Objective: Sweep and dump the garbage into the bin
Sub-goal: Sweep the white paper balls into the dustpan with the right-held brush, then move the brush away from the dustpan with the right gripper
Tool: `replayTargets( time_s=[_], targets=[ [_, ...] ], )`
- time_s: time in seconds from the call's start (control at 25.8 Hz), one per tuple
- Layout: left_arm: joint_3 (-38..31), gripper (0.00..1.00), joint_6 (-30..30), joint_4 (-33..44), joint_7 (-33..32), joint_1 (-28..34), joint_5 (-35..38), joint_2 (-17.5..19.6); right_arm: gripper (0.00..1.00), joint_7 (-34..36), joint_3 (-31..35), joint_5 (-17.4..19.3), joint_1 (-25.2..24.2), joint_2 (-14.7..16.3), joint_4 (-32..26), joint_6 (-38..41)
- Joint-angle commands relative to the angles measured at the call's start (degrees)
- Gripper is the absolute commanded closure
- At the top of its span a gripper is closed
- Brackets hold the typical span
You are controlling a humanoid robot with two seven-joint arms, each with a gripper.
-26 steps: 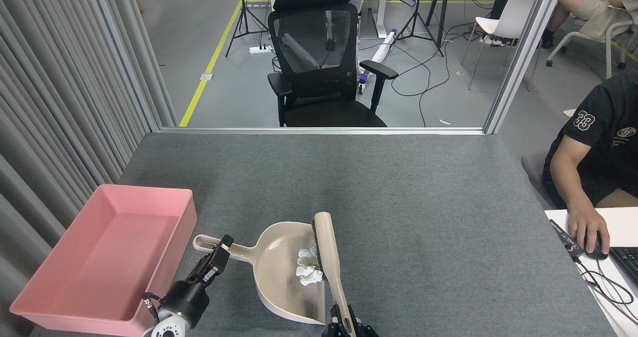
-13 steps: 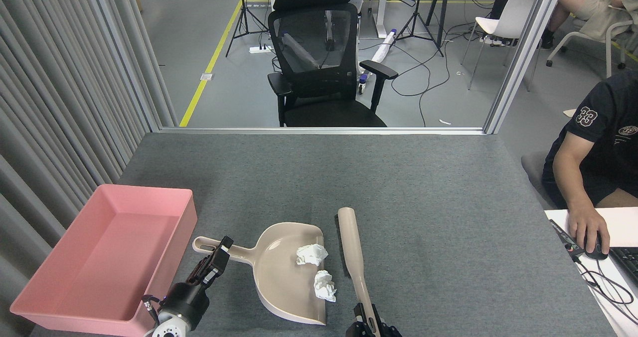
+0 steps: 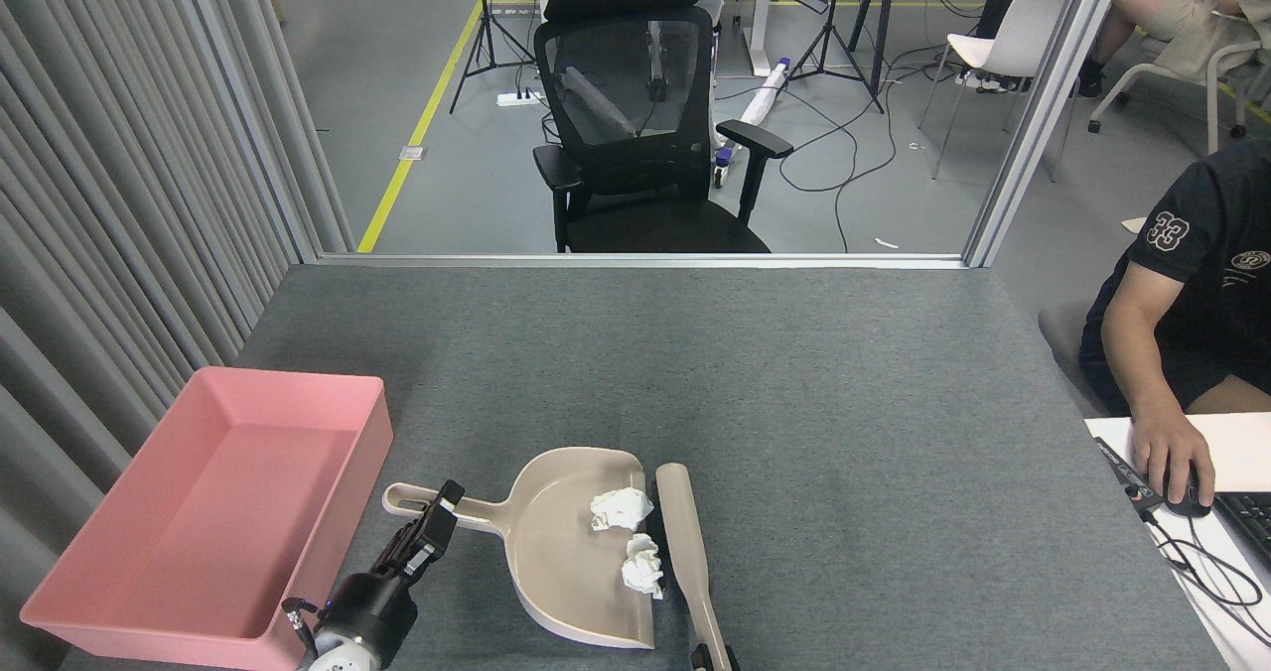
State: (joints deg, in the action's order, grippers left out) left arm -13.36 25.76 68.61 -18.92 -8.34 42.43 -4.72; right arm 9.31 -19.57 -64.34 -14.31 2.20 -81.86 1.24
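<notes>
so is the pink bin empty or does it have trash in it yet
Empty. The pink bin shows only bare floor inside; both tissue wads lie on the dustpan, beside the brush.

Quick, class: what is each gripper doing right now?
Left gripper: shut on the dustpan handle.
Right gripper: mostly out of view at the brush handle; cannot tell.

Two crumpled white garbage wads [image 3: 632, 534] lay in the beige dustpan [image 3: 566, 552], near the table's front edge; the empty pink bin [image 3: 213, 512] sat at its front-left corner.
</notes>
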Motion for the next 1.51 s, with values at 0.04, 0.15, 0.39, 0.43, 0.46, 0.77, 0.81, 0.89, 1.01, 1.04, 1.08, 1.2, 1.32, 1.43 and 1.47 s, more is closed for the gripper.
replayTargets(
  time_s=[0.04, 0.15, 0.39, 0.43, 0.46, 0.77, 0.81, 0.89, 1.01, 1.04, 1.08, 1.2, 1.32, 1.43, 1.47],
  targets=[
    [0.09, 0.76, 0.16, -0.23, -0.33, -0.01, -0.07, -0.21, 1.00, -0.17, -1.43, 0.01, 1.56, -1.23, 1.61, -0.36],
    [0.09, 0.76, 0.08, -0.50, -0.33, -0.01, -0.33, -0.29, 1.00, -0.17, -3.28, 0.01, 2.27, -2.64, 3.63, -0.45],
    [0.09, 0.76, 0.16, -0.58, -0.51, 0.61, -0.68, -0.29, 1.00, -0.08, -7.15, -0.08, 5.08, -4.66, 5.13, -2.73],
    [0.18, 0.76, 0.08, -0.58, -0.68, 0.70, -0.68, -0.29, 1.00, -0.08, -7.50, -0.08, 5.96, -4.75, 5.48, -3.00],
    [0.18, 0.76, -0.01, -0.58, -1.12, 0.70, -0.77, -0.38, 1.00, -0.08, -7.85, -0.08, 6.57, -4.83, 5.57, -3.08],
    [0.09, 0.76, -0.36, -2.34, -1.83, 0.43, -1.21, -1.08, 1.00, 0.27, -8.64, 2.38, 5.70, -5.36, 0.38, -3.08],
    [0.09, 0.76, -0.36, -2.78, -1.74, 0.43, -1.30, -1.17, 1.00, 0.27, -8.64, 2.38, 4.73, -5.01, -1.20, -3.08],
    [0.09, 0.76, -0.36, -3.48, -1.83, 0.43, -2.79, -1.17, 1.00, 0.27, -8.02, 2.47, 2.44, -4.04, -4.89, -3.08],
    [0.00, 0.77, -0.98, -3.48, -1.83, 0.34, -5.34, -1.17, 1.00, 0.19, -4.95, 2.55, 0.86, -1.49, -7.61, -3.17],
    [0.00, 0.77, -1.42, -3.48, -1.91, 0.34, -5.69, -1.08, 1.00, 0.19, -3.10, 2.55, 0.69, -0.53, -7.79, -3.00],
    [0.00, 0.77, -1.86, -3.40, -1.91, 0.34, -6.13, -1.08, 1.00, 0.01, -1.70, 2.64, 0.51, 0.18, -7.88, -3.00],
    [-0.09, 0.77, -2.12, -3.13, -2.00, 0.08, -7.63, -1.08, 1.00, 0.01, 1.38, 2.64, -0.55, 3.43, -7.97, -2.91],
    [-0.17, 0.77, -2.56, -2.69, -2.62, -0.18, -7.89, -1.08, 1.00, 0.10, 4.98, 2.73, -1.95, 6.06, -7.97, -2.47],
    [-0.26, 0.77, -2.65, -3.13, -2.79, -1.41, -7.98, -1.00, 0.98, 0.01, 6.04, 2.82, -3.09, 7.12, -7.79, -1.85],
    [-0.26, 0.77, -2.65, -3.13, -2.79, -1.50, -7.98, -0.82, 0.97, 0.01, 6.04, 2.82, -3.18, 7.30, -7.61, -1.85]
  ],
)
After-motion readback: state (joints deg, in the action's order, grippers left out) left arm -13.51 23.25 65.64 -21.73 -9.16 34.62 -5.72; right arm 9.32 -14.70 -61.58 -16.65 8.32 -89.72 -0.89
